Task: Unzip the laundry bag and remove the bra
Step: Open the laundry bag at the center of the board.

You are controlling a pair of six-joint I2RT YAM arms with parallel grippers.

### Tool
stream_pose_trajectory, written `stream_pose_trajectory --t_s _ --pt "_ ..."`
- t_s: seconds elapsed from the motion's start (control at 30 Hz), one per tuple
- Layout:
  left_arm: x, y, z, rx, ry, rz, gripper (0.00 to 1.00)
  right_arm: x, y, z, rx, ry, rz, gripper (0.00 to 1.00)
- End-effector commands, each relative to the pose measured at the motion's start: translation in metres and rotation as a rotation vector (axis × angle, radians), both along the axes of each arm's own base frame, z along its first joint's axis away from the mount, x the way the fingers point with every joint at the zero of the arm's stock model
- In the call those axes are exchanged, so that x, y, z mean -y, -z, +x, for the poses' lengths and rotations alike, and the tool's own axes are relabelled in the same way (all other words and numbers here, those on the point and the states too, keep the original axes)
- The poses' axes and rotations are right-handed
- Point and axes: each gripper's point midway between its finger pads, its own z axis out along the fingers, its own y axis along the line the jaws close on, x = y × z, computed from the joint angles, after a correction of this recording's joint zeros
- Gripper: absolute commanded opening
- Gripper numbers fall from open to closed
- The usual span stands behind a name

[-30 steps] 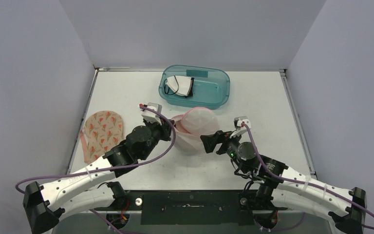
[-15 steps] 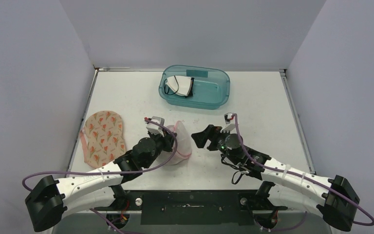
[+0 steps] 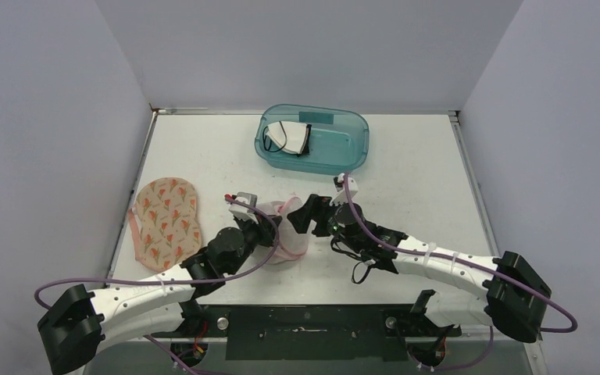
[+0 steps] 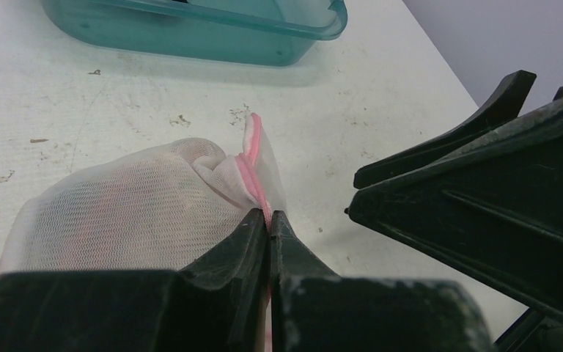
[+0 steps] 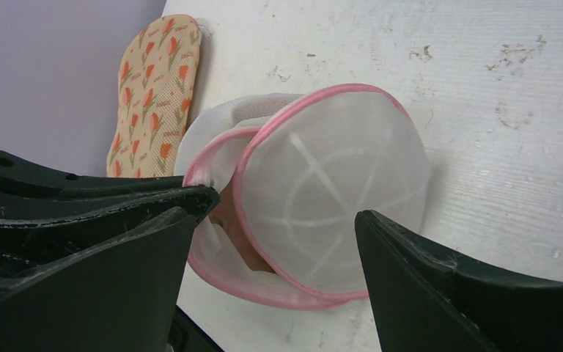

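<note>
From above, my left gripper [image 3: 278, 233] was raised near the middle of the white table [image 3: 422, 180], its tips against the near left side of the laundry bag [image 3: 295, 244], a small white mesh pouch edged in pink. My right gripper [image 3: 303, 218] sat at the bag's far right side, close against it, with the two grippers nearly meeting over the mesh. A teal bin [image 3: 355, 144] stood well behind them holding a white item with dark straps, and a floral fabric piece [image 3: 166, 219] lay flat near the table's left edge, apart from everything else. From my left wrist, my jaws were pressed together with the bag's pink trim [image 4: 251, 165] pinched between their tips; the mesh bulged out to the left of the pinch and rested on the table, while the dark fingers [image 4: 484, 198] of my other arm filled the right side of the view, just beside the seam. From my right wrist, my jaws stood spread wide, one on each side of the bag and closed on nothing. The bag's round domed face was turned toward me, and its pink-edged mouth gaped at the lower left. In that gap I saw some tan fabric [image 5: 238, 242], possibly the bra, though too little showed to be sure.
</note>
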Motion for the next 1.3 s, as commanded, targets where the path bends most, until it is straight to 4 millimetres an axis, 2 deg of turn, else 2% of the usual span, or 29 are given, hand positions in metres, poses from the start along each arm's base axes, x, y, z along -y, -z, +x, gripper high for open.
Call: stream_pose_trajectory --t_s 0.0,0.13,0.27,0.47,0.57,0.77,0.8,0.9,1.0,1.13,1.27 --pt "0.002 -0.021 -0.002 0.04 0.007 -0.081 0.0 -0.016 -0.021 0.01 0.041 0.003 0.047 0.83" --pt "-0.001 -0.016 -0.003 0.035 0.002 -0.073 0.0 -0.022 -0.022 0.022 0.028 0.026 0.021 0.83" --pt "-0.002 -0.016 -0.003 0.038 0.001 -0.071 0.0 -0.027 -0.01 0.035 -0.02 0.056 -0.029 0.82" --pt "-0.003 -0.014 -0.004 0.033 -0.005 -0.073 0.0 -0.028 0.008 0.038 -0.056 0.054 -0.103 0.71" --pt "-0.005 -0.014 -0.003 0.035 -0.012 -0.074 0.0 -0.018 0.015 0.037 -0.055 0.067 -0.142 0.63" --pt "-0.008 -0.012 -0.002 0.031 -0.027 -0.062 0.0 0.0 0.021 0.034 -0.032 0.083 -0.216 0.38" --pt "-0.008 -0.013 -0.002 0.033 -0.028 -0.063 0.0 0.006 0.027 0.032 -0.041 0.084 -0.257 0.35" --pt "-0.009 -0.015 -0.002 0.037 -0.031 -0.061 0.0 0.019 0.028 0.03 -0.024 0.098 -0.301 0.29" --pt "-0.012 -0.016 -0.001 0.04 -0.037 -0.059 0.0 0.034 0.021 0.029 0.006 0.125 -0.329 0.23" --pt "-0.013 -0.014 -0.002 0.036 -0.041 -0.05 0.0 0.059 0.002 0.025 0.057 0.163 -0.361 0.14" --pt "-0.016 -0.013 -0.001 0.031 -0.051 -0.051 0.0 0.088 -0.01 0.019 0.082 0.208 -0.395 0.11"
